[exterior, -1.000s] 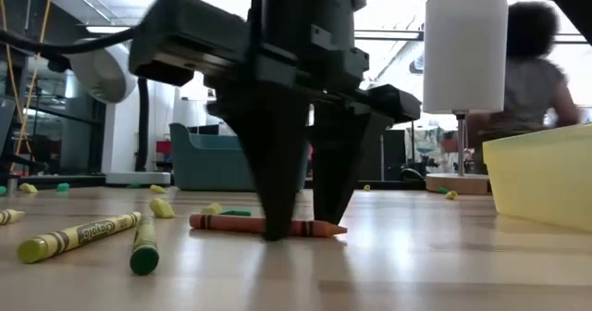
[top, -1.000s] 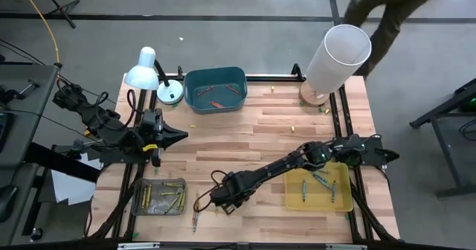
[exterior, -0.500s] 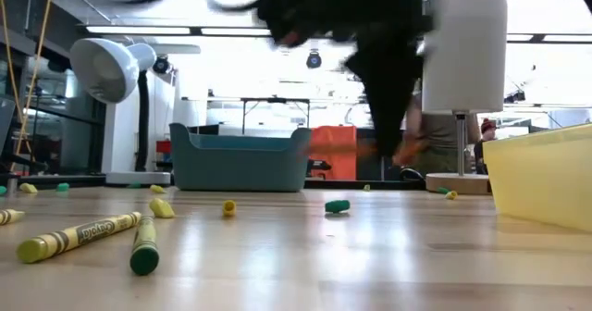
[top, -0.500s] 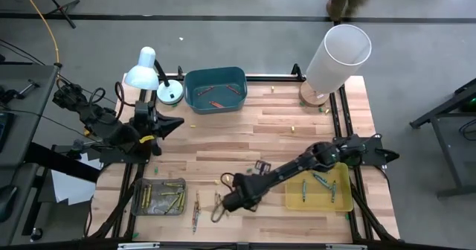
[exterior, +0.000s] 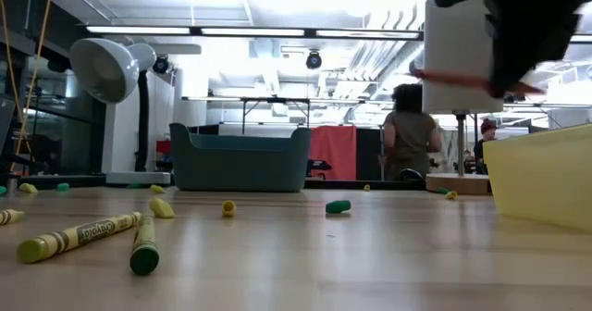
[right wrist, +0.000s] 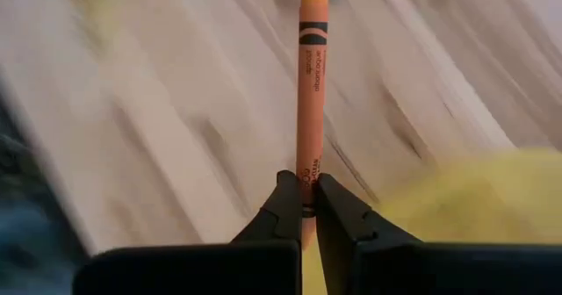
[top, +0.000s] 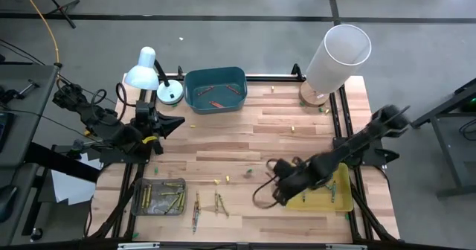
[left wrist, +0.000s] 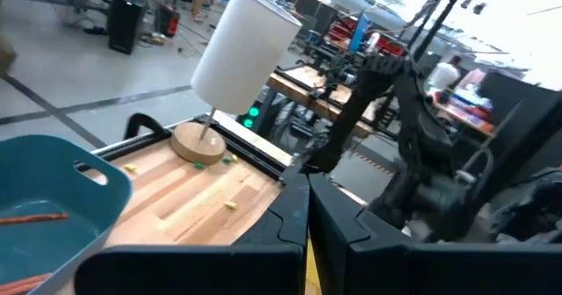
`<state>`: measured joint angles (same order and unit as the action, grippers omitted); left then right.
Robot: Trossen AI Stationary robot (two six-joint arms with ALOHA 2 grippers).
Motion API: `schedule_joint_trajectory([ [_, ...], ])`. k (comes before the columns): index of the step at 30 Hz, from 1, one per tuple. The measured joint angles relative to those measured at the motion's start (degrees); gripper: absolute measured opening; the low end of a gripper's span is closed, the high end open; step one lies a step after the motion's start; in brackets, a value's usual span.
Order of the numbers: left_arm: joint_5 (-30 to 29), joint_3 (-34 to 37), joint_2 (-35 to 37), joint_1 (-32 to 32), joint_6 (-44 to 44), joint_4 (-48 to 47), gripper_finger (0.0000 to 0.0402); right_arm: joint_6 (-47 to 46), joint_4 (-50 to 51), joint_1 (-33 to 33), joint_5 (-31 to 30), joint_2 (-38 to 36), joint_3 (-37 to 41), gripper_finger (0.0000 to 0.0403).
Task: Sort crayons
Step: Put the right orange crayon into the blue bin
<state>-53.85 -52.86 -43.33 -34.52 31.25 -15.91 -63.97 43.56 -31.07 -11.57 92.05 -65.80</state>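
Note:
My right gripper (top: 266, 190) is shut on an orange crayon (right wrist: 309, 84) and hangs above the table just left of the yellow tray (top: 343, 198), which holds green crayons. In the low view the crayon (exterior: 462, 78) shows high up, nearly level. A yellow crayon (exterior: 79, 237) and a green crayon (exterior: 143, 248) lie flat on the wood near the front edge. More loose crayons (top: 198, 209) lie beside the grey tray (top: 138, 198). My left gripper (top: 177, 123) waits shut, pointing level, above the table's left side. My right gripper pinches the orange crayon near one end (right wrist: 305, 176) between its two fingertips (right wrist: 283, 194). The rest of the stick reaches out past the fingers. The fingers come from above, slanting down. The crayon is lifted clear of the table.
A teal bin (top: 216, 88) with red crayons stands at the far edge, between a white desk lamp (top: 145, 70) and a tall white lamp (top: 338, 53). Small crayon bits (exterior: 338, 205) dot the middle of the wood. A person (exterior: 407, 130) stands in the room behind.
My right gripper has shut on the orange crayon that lay on the wood near the front, lifted it clear, and carried it up and toward the table's right edge, near the yellow tray. My left gripper has rolled a little in place.

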Motion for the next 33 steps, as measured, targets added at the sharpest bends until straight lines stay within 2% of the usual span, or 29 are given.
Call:
schedule_joint_trajectory([
  [5, -3.6, 0.02, -3.55, 0.68, -2.51, 0.01, 0.0, 2.13, -27.54, 2.96, -8.1, -12.18, 13.82, 0.0001],
  [8, -3.29, 0.02, -8.02, 2.76, -3.28, 0.0, 0.0, 9.88, -39.5, 7.03, -9.14, -13.34, 16.55, 0.0001],
  [11, -0.04, 0.04, -14.03, 5.81, -3.01, 1.08, 0.0, 18.85, -47.92, 11.06, -8.56, -12.32, 15.29, 0.0],
  [15, 12.11, 0.12, -22.4, 10.57, -5.21, 8.0, 0.0, 27.3, -49.79, 14.92, -5.77, -10.26, 11.23, 0.0],
  [18, 20.29, 0.17, -25.99, 13.71, -7.43, 15.25, 0.0, 30.88, -50.14, 16.52, -4.23, -10.2, 8.97, 0.0],
  [25, 33.16, 0.1, -24.86, 18.6, -8.89, 25.27, 0.0029, 34.49, -51.44, 17.59, -0.96, -10.18, 6.62, 0.0],
  [27, 35.19, 0.04, -23.57, 19.35, -8.91, 25.08, 0.005, 34.99, -53.77, 17.59, -0.85, -10.18, 6.6, 0.0],
  [33, 35.46, 0.06, -22.71, 19.95, -9.98, 26.14, 0.0134, 37.42, -58.36, 17.57, -1.76, -10.18, 6.49, 0.0],
])
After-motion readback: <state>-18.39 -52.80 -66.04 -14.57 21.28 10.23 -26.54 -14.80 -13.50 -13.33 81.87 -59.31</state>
